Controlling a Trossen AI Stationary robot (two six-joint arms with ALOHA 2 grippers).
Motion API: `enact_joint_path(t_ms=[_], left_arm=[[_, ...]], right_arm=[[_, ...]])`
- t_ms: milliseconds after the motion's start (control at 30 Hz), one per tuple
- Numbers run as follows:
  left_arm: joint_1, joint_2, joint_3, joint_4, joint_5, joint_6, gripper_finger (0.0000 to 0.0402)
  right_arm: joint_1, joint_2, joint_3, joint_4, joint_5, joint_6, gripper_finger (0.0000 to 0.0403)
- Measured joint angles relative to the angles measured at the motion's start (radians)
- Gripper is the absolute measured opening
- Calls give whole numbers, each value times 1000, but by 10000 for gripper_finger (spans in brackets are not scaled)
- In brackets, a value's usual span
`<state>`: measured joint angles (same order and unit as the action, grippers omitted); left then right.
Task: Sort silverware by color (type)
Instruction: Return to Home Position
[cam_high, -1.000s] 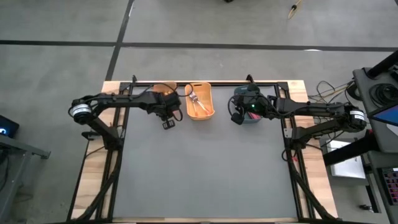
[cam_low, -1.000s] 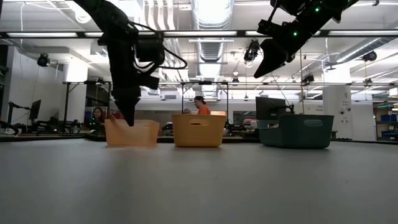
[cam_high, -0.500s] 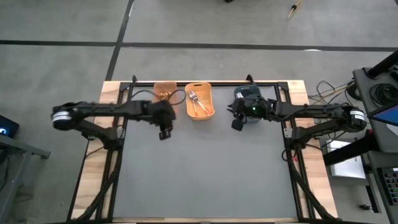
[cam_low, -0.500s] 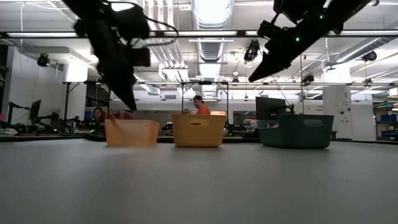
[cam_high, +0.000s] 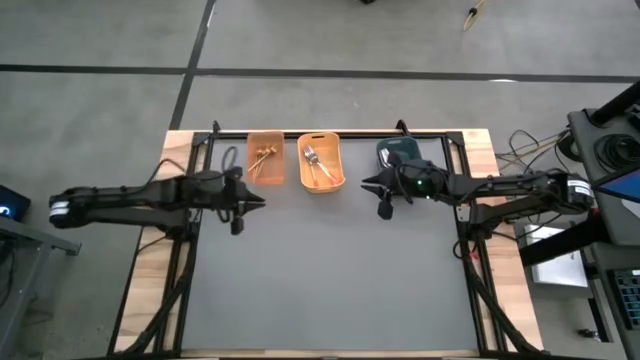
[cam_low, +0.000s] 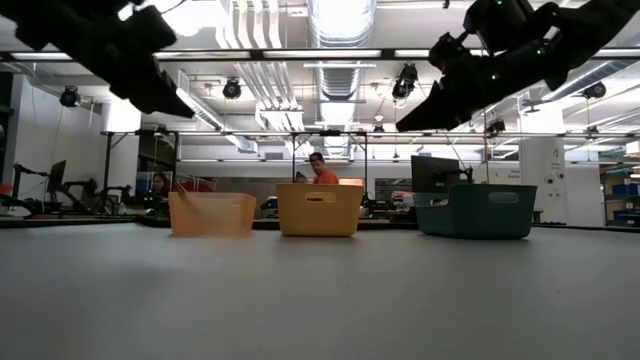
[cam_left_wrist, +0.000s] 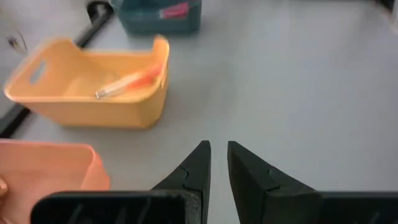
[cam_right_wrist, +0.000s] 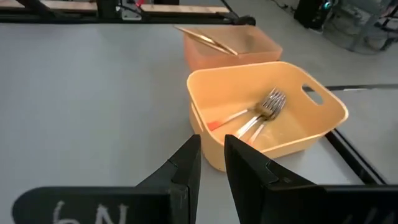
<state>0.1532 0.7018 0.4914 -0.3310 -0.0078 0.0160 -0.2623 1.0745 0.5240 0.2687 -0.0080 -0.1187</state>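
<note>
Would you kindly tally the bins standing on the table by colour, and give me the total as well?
Pale orange translucent plastic bin: 1
Yellow-orange plastic bin with a handle slot: 1
Dark teal plastic bin: 1
Total: 3 bins
</note>
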Motion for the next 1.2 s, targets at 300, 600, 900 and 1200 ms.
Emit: enact_joint_path(t_ms=[300, 600, 900, 1200], left_arm=[[1, -248, -80, 35, -4, 1, 37], [1, -379, -119, 68, -7, 27, 37], [1, -507, -197, 104, -7, 58, 37], [1, -665, -246, 105, -2, 81, 37]], right_arm=[[0, -110, 0, -1, -2, -24, 63], [0, -247, -35, -4, -27, -50, 63], [0, -360, -81, -9, -52, -49, 63], [0, -459, -158, -1, -48, -5, 63]])
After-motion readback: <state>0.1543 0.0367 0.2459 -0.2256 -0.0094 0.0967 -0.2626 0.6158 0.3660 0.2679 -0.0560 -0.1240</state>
